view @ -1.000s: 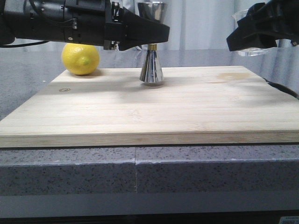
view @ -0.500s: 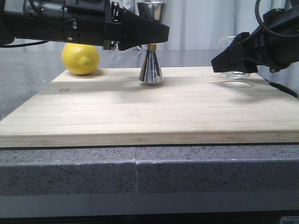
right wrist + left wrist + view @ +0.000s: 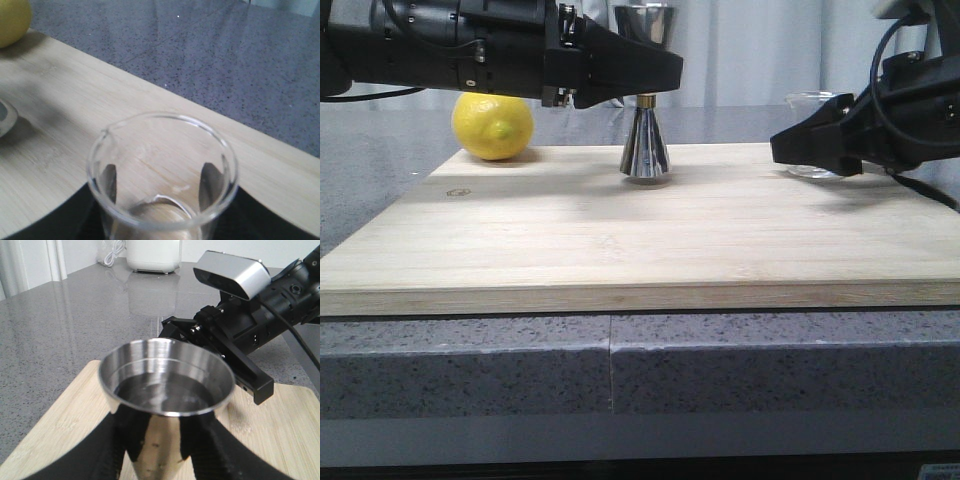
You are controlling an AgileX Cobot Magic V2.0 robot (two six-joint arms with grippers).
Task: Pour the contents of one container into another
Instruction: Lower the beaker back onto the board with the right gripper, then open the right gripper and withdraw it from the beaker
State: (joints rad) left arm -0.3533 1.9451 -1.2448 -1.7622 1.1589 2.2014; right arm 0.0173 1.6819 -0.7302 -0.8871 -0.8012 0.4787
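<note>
Standing upright at the far middle of the pale bamboo cutting board (image 3: pixel 640 230) in the front view, the shiny steel hourglass-shaped jigger (image 3: pixel 645 150) is flanked at its upper cup by the black left gripper (image 3: pixel 655 70), which reaches in from the left. A yellow lemon (image 3: pixel 493 125) is seen at the board's far left corner. At the far right, the small clear glass beaker (image 3: pixel 813 135) is set upright with its base on the board, and the black right gripper (image 3: pixel 800 148) is closed about it.

From the left wrist view, the jigger (image 3: pixel 167 405) is framed between the two dark fingers (image 3: pixel 112 450), which are pressed against its sides below the rim; the inside of its upper cup is visible. The right arm (image 3: pixel 250 325) is seen beyond it.

From the right wrist view, the beaker (image 3: pixel 162 175) is held between the two dark pads (image 3: pixel 109 182), seen through the glass on either side of its wall. The lemon (image 3: pixel 12 20) is cut off at one corner.
</note>
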